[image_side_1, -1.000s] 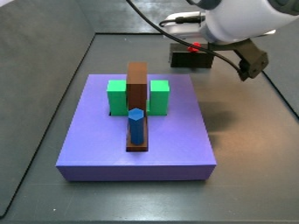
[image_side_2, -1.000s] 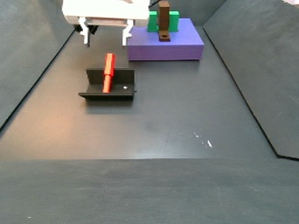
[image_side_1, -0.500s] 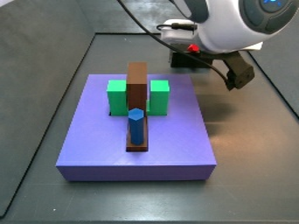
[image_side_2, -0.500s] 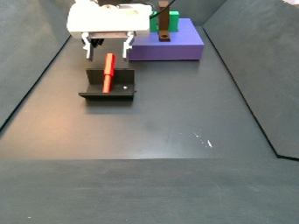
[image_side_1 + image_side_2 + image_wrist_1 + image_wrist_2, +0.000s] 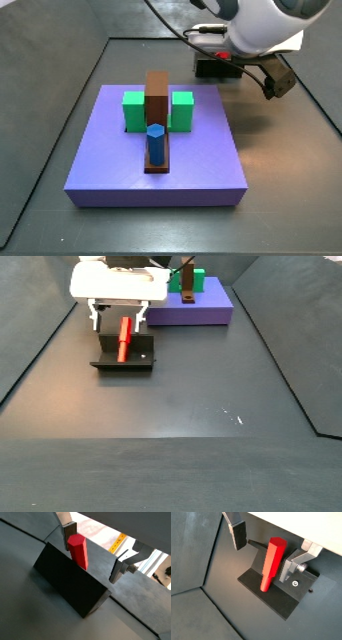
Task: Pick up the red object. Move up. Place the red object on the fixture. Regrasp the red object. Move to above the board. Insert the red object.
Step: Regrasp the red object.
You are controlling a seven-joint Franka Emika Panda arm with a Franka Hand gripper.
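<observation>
On the dark worktop [image 5: 187,446], near its far end, I see the fixture [image 5: 123,356] with the red object [image 5: 124,338] leaning up against its raised back. My end effector [image 5: 116,313] sits right over it, fingers spread wide, one on each side of the red object and touching neither. It holds nothing.

Both wrist views confirm this. The red object [image 5: 271,564] stands tilted on the fixture's base plate [image 5: 274,602], its lower end on the plate and its upper end above the back wall. One finger [image 5: 237,533] is clear on one side; the other finger [image 5: 293,568] is close on the opposite side with a small gap showing. From the other wrist camera, the fixture's back wall [image 5: 70,587] hides the lower half of the red object [image 5: 79,550], so I only see its top poking up between the fingers [image 5: 69,533].

From the side view over the board [image 5: 160,150], the arm's white body covers most of the fixture [image 5: 217,67], and I can make out only a small patch of the red object there. The board carries two green blocks [image 5: 135,110], a brown upright [image 5: 158,100] and a blue peg [image 5: 156,143], well apart from the end effector [image 5: 254,72].
</observation>
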